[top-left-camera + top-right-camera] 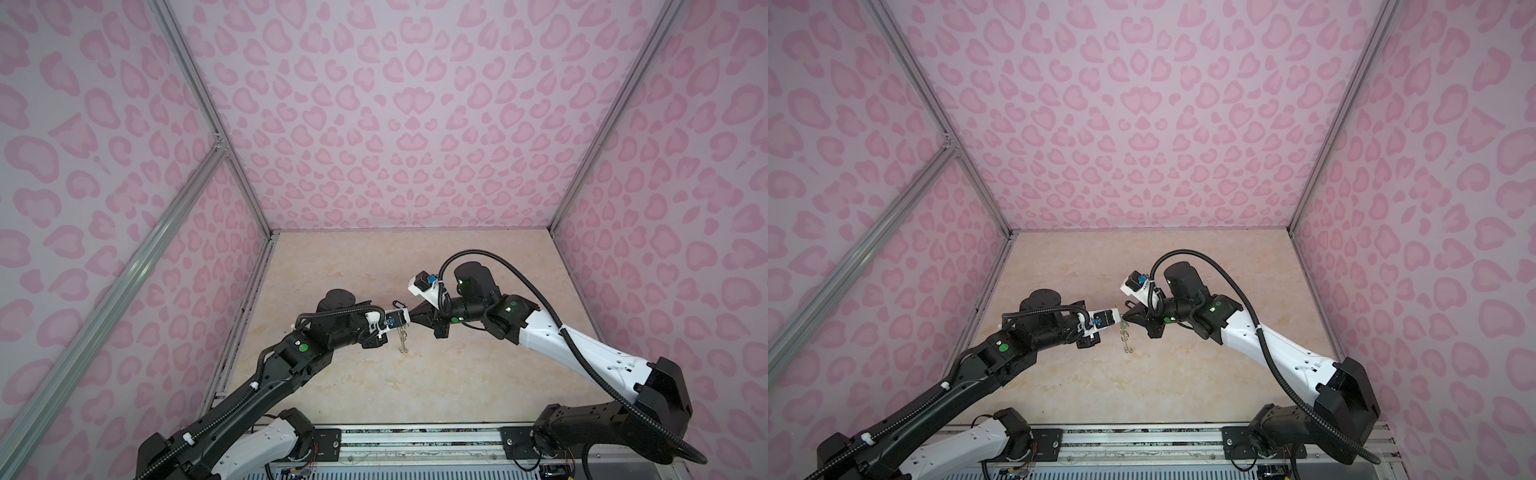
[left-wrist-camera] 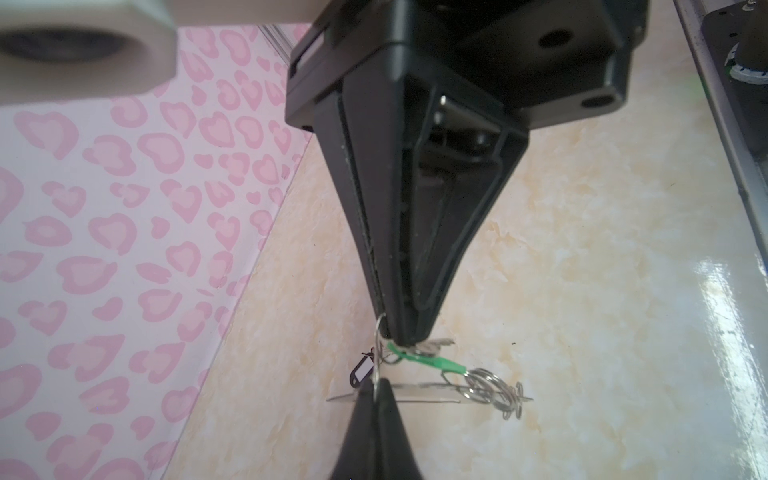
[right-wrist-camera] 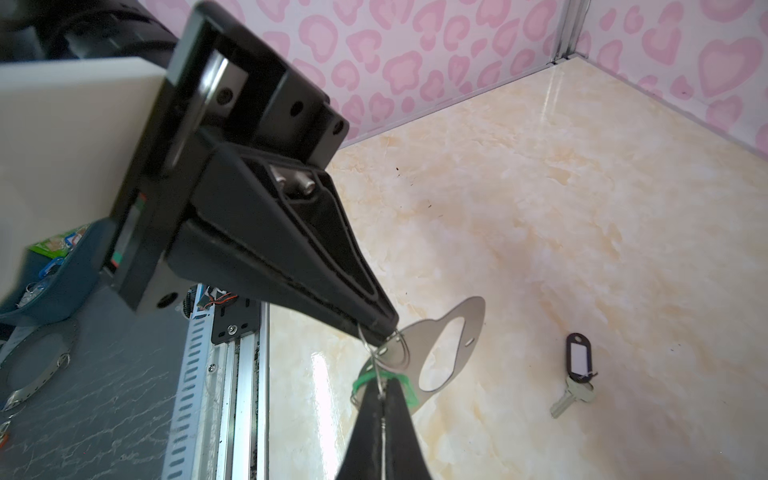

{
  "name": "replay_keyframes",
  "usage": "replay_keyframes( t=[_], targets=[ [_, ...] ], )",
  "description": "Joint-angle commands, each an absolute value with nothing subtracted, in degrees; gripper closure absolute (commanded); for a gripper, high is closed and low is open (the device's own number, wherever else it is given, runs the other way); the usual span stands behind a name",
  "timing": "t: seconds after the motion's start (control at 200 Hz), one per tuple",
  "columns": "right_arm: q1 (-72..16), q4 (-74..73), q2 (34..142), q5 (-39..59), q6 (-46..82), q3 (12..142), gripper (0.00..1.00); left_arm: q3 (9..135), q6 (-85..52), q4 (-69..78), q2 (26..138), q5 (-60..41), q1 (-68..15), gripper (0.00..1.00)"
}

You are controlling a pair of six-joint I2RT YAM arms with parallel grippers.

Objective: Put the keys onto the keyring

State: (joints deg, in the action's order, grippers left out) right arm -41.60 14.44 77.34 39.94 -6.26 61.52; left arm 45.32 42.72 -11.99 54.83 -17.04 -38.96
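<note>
Both grippers meet tip to tip above the middle of the marble table in both top views. My left gripper (image 2: 376, 386) (image 1: 407, 322) is shut on a thin split ring. My right gripper (image 3: 382, 388) (image 1: 412, 318) is shut on the same wire ring, with the green tag (image 3: 399, 382) (image 2: 424, 359) of one key right at its tips. The grey keyring plate (image 3: 465, 328) (image 1: 402, 338) hangs below them, clear of the table, its other split rings (image 2: 486, 386) dangling. The black-tagged key (image 3: 577, 365) (image 1: 398, 302) lies loose on the table just beyond the grippers.
Pink heart-patterned walls (image 1: 395, 124) close in the table on three sides. An aluminium rail (image 1: 415, 436) with the arm bases runs along the front edge. A blue bin (image 3: 54, 282) with small items sits off the table beyond the rail.
</note>
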Motion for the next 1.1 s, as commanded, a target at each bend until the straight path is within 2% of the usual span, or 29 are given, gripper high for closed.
replay_keyframes(
  t=[0.0,1.095],
  targets=[
    [-41.27,15.55,78.15,37.14,-6.99,61.92,1.0,45.71,43.25,-11.82,54.51,-21.59,-38.98,0.97],
    [-38.85,24.33,80.9,38.06,-10.55,66.16,1.0,47.97,41.61,-12.83,58.01,-27.82,-38.92,0.97]
  ],
)
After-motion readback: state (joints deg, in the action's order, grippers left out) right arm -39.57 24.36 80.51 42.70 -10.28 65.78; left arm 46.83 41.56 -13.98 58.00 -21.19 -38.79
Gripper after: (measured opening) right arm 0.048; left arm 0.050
